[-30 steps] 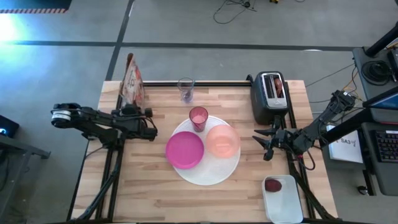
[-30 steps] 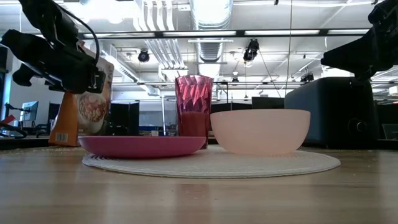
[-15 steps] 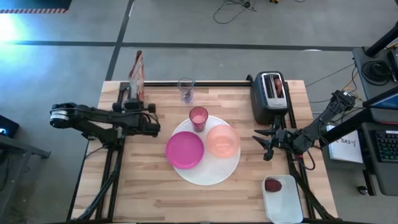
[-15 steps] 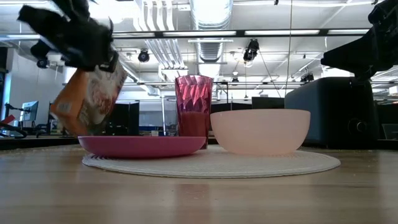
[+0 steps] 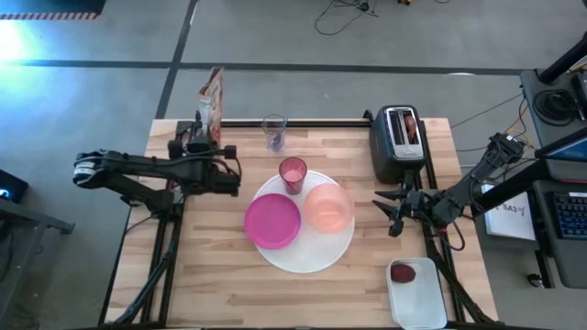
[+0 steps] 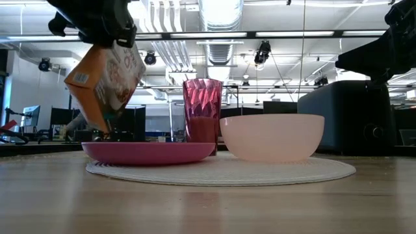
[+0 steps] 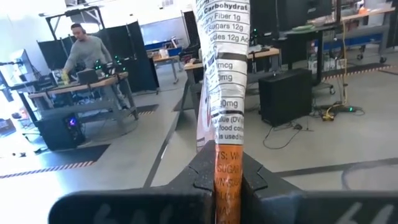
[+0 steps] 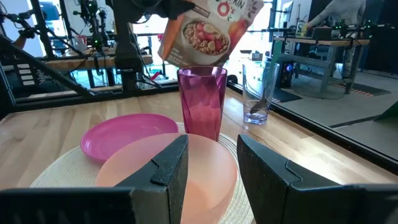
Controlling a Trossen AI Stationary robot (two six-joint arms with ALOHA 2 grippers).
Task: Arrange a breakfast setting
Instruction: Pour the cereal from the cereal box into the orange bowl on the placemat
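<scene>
My left gripper (image 5: 213, 154) is clamped shut on the edge of a cereal bag (image 6: 105, 79), held tilted in the air, clear of the surface (image 5: 220, 284). Ahead and below sit the magenta plate (image 5: 272, 221), tumbler (image 5: 293, 173) and bowl (image 5: 328, 207), all on the white placemat (image 5: 307, 261). Glass (image 5: 273, 131) stands just past the bag. My right gripper (image 5: 394, 213) waits half open, nothing held, beyond the bowl, beside the toaster (image 5: 398, 142).

Risks, as I judge them: thin pinch on a tilted bag, so it may pivot or slip. Swinging toward the bowl could clip the tumbler or glass. If the top is open, tilt may spill cereal early.
</scene>
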